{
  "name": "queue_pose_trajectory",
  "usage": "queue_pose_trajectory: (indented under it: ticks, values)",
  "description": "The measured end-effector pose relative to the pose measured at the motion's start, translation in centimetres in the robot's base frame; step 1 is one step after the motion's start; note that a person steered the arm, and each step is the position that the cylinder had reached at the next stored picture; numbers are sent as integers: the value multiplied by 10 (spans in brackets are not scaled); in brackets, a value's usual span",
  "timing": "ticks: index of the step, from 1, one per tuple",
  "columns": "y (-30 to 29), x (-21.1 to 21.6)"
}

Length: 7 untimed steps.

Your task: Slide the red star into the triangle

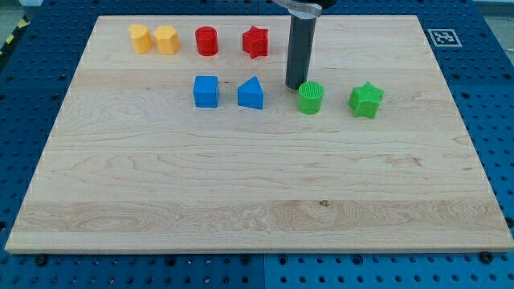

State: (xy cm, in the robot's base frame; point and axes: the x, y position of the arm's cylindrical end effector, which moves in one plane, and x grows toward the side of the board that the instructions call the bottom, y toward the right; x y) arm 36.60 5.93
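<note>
Camera view: wooden board (pixel 257 201) fills most of frame on blue perforated table (pixel 482 48); my rod (pixel 303 48) drops from view's top, no hand or jaws on it, just my tip (pixel 295 86) on the board, touching or just beside green cylinder (pixel 310 98), right of blue triangle (pixel 250 94); red star (pixel 255 41) sits top row, above triangle, apart from it; blue cube (pixel 206 91), green star (pixel 366 99), red cylinder (pixel 206 40), two yellow blocks (pixel 153 38) top left.
</note>
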Motion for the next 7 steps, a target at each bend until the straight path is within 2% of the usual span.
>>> queue_pose_trajectory:
  ticks: [1, 3, 4, 6, 7]
  values:
    - [1, 0]
    - [-9, -29]
    - [-1, -56]
    - [-7, -141]
    - [-47, -140]
